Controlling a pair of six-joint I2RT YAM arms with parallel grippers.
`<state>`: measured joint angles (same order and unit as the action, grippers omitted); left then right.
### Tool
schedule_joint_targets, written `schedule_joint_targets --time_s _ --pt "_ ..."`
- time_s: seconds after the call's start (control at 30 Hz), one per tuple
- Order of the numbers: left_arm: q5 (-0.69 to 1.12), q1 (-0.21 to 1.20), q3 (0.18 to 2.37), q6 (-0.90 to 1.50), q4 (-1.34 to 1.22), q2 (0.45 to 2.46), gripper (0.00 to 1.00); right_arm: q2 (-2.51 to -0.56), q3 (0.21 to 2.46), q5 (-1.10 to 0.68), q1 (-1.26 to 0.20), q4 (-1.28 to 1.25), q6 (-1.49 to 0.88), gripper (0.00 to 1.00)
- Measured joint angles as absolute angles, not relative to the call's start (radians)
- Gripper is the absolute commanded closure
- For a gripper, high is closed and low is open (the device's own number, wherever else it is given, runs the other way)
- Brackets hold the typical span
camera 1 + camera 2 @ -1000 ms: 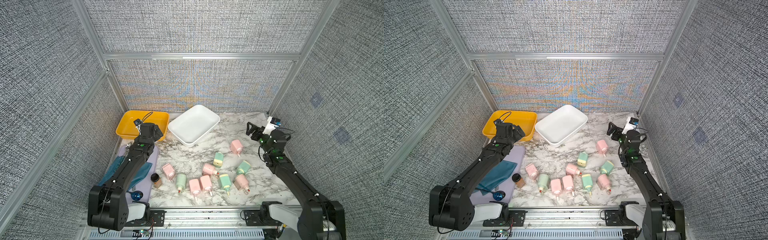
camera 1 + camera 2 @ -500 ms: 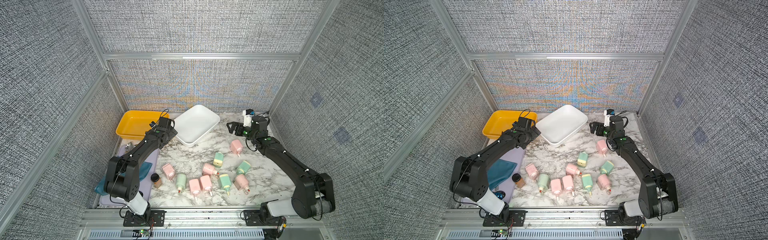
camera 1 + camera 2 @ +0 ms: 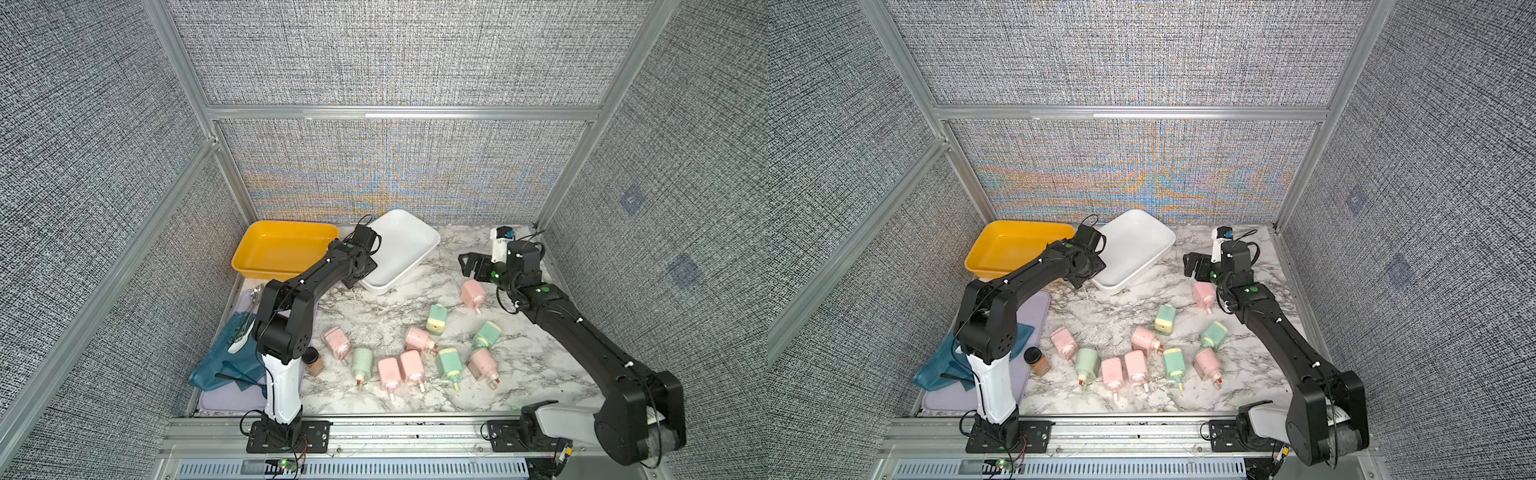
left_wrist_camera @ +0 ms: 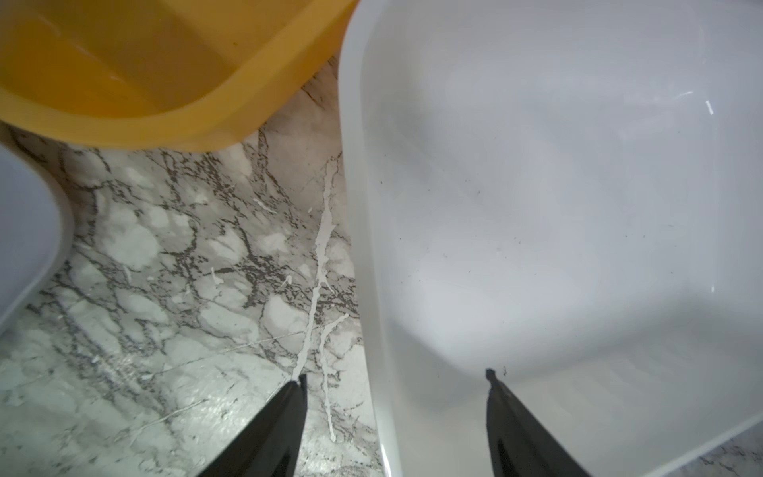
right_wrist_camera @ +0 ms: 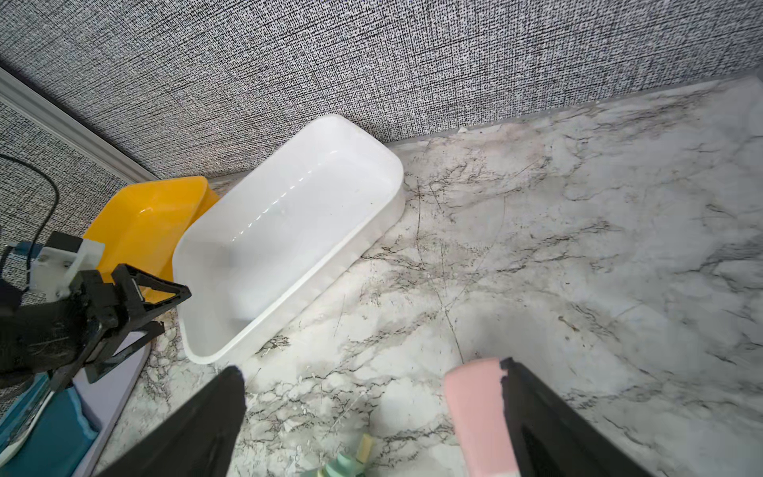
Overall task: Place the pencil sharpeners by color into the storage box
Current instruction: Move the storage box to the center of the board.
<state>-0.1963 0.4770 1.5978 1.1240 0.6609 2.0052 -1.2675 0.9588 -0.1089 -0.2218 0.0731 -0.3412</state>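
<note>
Several pink and mint-green pencil sharpeners lie loose across the marble table, among them a pink one (image 3: 473, 293) at the back right and a green one (image 3: 437, 319) near it. The white storage box (image 3: 409, 249) and a yellow one (image 3: 282, 249) stand empty at the back. My left gripper (image 4: 396, 376) is at the white box's near left corner (image 3: 353, 280). Its jaws stand apart, one finger inside the box and one outside over the marble. My right gripper (image 5: 370, 367) hangs open just behind that pink sharpener (image 5: 479, 404), which lies beside one finger.
A small brown jar with a black lid (image 3: 312, 361) stands by the left arm's base. A lilac tray (image 3: 232, 399) with a teal cloth (image 3: 232, 357) lies along the left edge. Walls close in the back and sides.
My left gripper moved right from the yellow box to the white box's corner, and its jaws narrowed. My right gripper moved left from the right wall to behind the pink sharpener.
</note>
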Motion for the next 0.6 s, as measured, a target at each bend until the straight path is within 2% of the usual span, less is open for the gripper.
schedule_joint_targets --time_s 0.07,0.17,0.33,0.6 --pt "-0.203 0.485 1.615 1.132 0.675 2.038 0.36 -1.235 0.945 -0.087 -0.222 0.085 -0.337 0.01" --pt "-0.209 0.491 1.636 1.141 0.697 2.07 0.39 -1.195 0.929 -0.07 -0.222 0.102 -0.328 0.01" --pt "-0.226 0.509 1.665 1.154 0.717 2.091 0.62 -1.142 0.915 -0.035 -0.222 0.117 -0.315 0.01" --pt "-0.245 0.525 1.723 1.148 0.752 2.125 0.76 -1.081 0.892 0.018 -0.222 0.123 -0.305 0.01"
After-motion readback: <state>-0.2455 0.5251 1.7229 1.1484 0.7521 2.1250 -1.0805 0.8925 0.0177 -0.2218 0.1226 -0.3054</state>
